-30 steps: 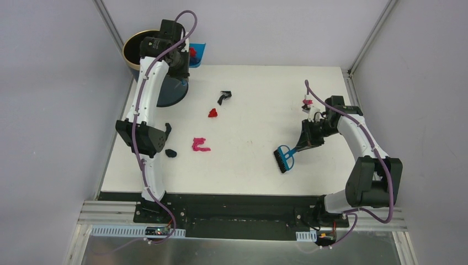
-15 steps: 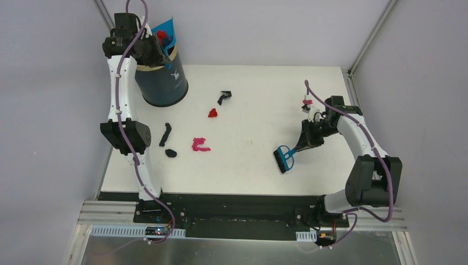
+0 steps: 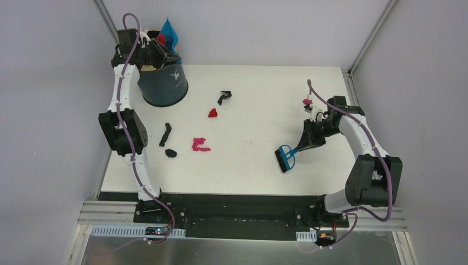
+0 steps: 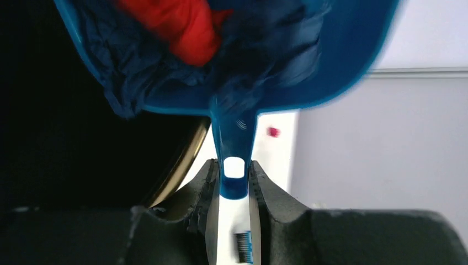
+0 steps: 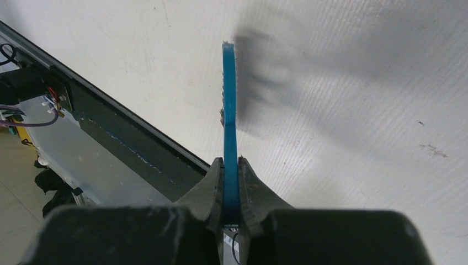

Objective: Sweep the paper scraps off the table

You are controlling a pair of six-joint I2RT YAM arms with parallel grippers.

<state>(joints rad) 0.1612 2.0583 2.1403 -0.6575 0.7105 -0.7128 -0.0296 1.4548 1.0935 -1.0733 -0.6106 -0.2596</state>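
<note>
Clamps the blue dustpan (image 3: 169,32) by its handle in the left gripper (image 4: 234,185), fingers shut tight on both sides, just above the near right rim of the dark blue bin (image 3: 163,85). Holds the pan steeply tilted, handle end toward the gripper. Carries in it a red scrap (image 4: 179,25) lying on crumpled dark blue paper (image 4: 138,72). Shows only darkness inside the bin.

Finds five paper scraps (image 3: 200,144) loose on the table (image 3: 259,110), all nearer than the bin or to its right:
- a black strip (image 3: 165,134) straight in front of the bin, long axis running near to far
- a black lump (image 3: 171,153) just nearer than that strip
- a magenta piece beside the lump, lying left to right
- a red bit (image 3: 213,112) and a black twist (image 3: 224,96) right of the bin

Pinches the blue brush (image 3: 285,158) edge-on in the right gripper (image 5: 230,165), well apart from the bin to its right, with the bristle head pointing near-left.
</note>
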